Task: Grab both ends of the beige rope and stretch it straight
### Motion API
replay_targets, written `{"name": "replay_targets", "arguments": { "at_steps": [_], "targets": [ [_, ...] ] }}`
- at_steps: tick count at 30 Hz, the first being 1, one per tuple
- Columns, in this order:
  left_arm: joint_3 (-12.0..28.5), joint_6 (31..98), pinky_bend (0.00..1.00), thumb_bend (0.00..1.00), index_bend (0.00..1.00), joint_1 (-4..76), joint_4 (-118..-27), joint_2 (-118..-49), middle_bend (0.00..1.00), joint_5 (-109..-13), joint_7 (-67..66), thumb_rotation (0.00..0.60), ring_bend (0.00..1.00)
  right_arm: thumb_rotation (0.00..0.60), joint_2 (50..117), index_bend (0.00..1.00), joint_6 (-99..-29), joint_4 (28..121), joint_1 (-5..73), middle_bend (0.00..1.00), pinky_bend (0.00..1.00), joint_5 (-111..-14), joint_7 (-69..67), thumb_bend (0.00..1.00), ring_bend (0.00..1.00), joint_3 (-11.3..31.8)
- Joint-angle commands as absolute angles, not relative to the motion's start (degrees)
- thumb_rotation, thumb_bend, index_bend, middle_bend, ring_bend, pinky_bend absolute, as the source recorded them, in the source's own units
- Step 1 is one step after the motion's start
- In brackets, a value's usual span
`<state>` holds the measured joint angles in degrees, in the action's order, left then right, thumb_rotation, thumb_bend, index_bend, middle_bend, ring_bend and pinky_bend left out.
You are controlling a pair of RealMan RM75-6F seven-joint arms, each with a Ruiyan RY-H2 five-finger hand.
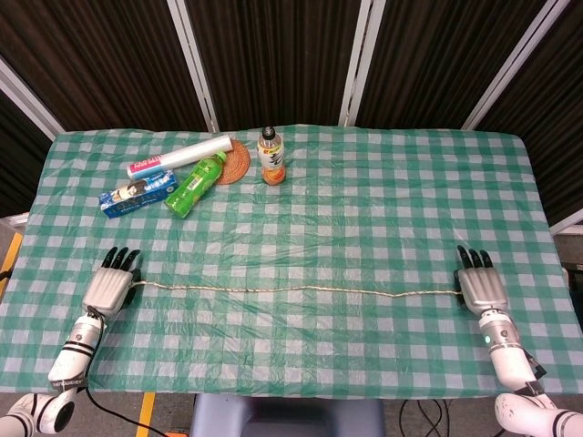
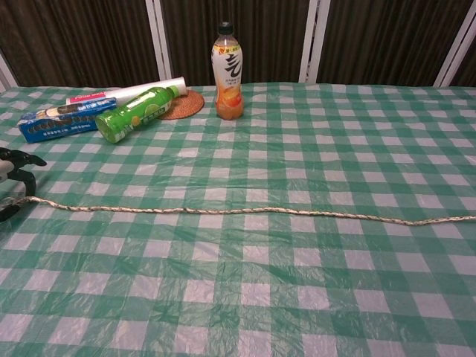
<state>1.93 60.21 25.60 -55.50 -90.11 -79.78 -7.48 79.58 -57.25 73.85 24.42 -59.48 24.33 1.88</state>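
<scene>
Dark curtain panels back a tabletop covered in a green-and-white checked cloth, and across its near half the beige rope lies almost straight from side to side, with a slight waviness that suggests it rests on the cloth rather than being under tension. The left robot hand sits at the rope's left end with its fingers lying forward over it; the right robot hand sits likewise at the right end. Whether either is clamped on the rope or merely lying over it cannot be told from these views. Both sit well apart because each is posted at one end. Clustered at the far left, clear of the work, are a green bottle, an orange drink bottle, a blue box, a white roll and a woven coaster.
</scene>
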Motion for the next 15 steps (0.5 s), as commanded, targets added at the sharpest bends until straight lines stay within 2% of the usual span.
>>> {"name": "replay_targets", "arguments": {
  "at_steps": [1, 3, 5, 8, 11, 15],
  "targets": [
    [1.7, 59.2, 0.04, 0.45, 0.34, 25.7, -56.4, -89.4, 0.06, -79.4, -7.3, 0.6, 0.0, 0.6, 79.5, 0.63, -56.9, 73.8, 24.4, 0.08, 0.0, -59.3, 24.7, 0.57, 0.0, 1.9],
    [1.7, 57.8, 0.04, 0.44, 0.27, 25.8, -57.3, -88.8, 0.04, -78.6, -8.0, 0.6, 0.0, 0.6, 79.2, 0.54, -56.2, 74.1, 24.4, 0.08, 0.0, -58.6, 25.2, 0.57, 0.0, 1.8],
    [1.9, 56.6, 0.03, 0.42, 0.17, 25.8, -58.7, -88.0, 0.01, -77.4, -8.6, 0.6, 0.0, 0.6, 78.8, 0.4, -55.5, 74.5, 24.4, 0.06, 0.0, -58.0, 25.8, 0.57, 0.0, 1.8],
    [2.1, 56.7, 0.03, 0.43, 0.08, 25.7, -59.9, -87.3, 0.0, -77.1, -8.5, 0.6, 0.0, 0.6, 78.3, 0.3, -55.0, 75.1, 24.5, 0.04, 0.0, -57.4, 26.8, 0.57, 0.0, 1.6],
    [2.4, 58.3, 0.03, 0.42, 0.01, 25.2, -61.3, -86.4, 0.0, -77.4, -7.5, 0.6, 0.0, 0.6, 76.7, 0.22, -54.4, 77.3, 24.5, 0.01, 0.0, -56.9, 27.0, 0.57, 0.0, 1.5],
    [2.5, 62.4, 0.03, 0.41, 0.0, 23.8, -64.9, -83.9, 0.0, -79.3, -3.3, 0.6, 0.0, 0.6, 73.9, 0.14, -56.9, 81.0, 23.3, 0.0, 0.0, -58.2, 25.6, 0.55, 0.0, 1.7]
  ]
}}
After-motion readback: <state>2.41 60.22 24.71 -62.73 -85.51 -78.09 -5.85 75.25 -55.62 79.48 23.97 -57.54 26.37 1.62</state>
